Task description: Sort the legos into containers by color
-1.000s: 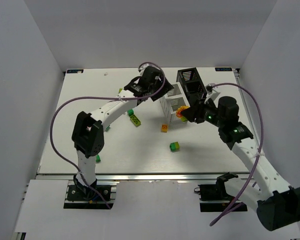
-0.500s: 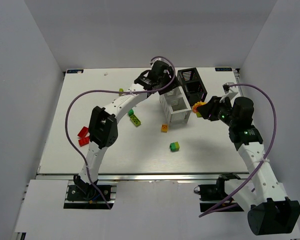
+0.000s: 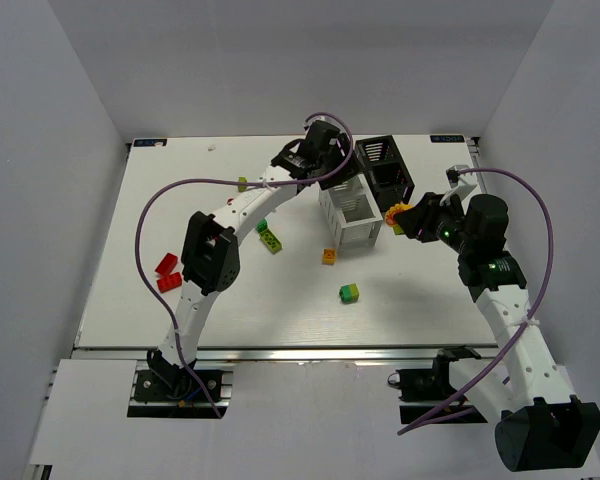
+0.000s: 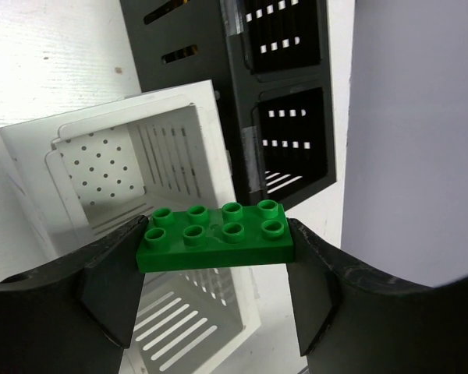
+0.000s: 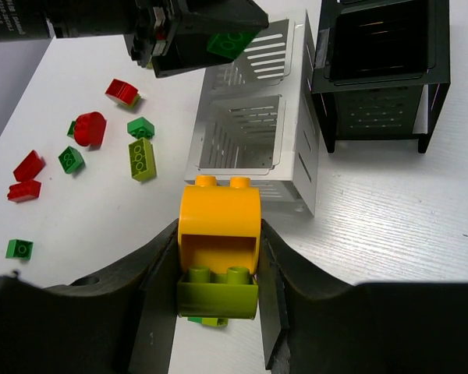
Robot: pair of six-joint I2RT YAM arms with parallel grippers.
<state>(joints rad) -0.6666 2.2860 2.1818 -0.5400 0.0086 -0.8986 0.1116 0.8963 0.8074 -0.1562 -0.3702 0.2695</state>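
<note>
Gripper status: left gripper (image 4: 214,261) and right gripper (image 5: 217,261) are each holding bricks toward the far right corner of the surface (image 3: 180,205).

The left gripper is clamping a green brick (image 4: 214,234) with eight studs by its short ends and is hanging over the white bin (image 4: 101,175). This bin is standing just in front of the black bin (image 4: 242,117); which compartment is lying below the brick cannot be told. The right gripper is clamping an orange brick (image 5: 218,214) stacked on a lime brick (image 5: 217,298), with its jaws closed on the sides of the stack. It is hovering just right of the white bin, toward the right edge. Loose bricks are lying on the surface. A small orange piece (image 3: 328,256) and a green-and-yellow stack (image 3: 349,292) are lying on the near side of the white bin. A lime-yellow brick (image 3: 270,238) is lying to its left, and red bricks (image 3: 167,272) are lying near the left edge.
</note>
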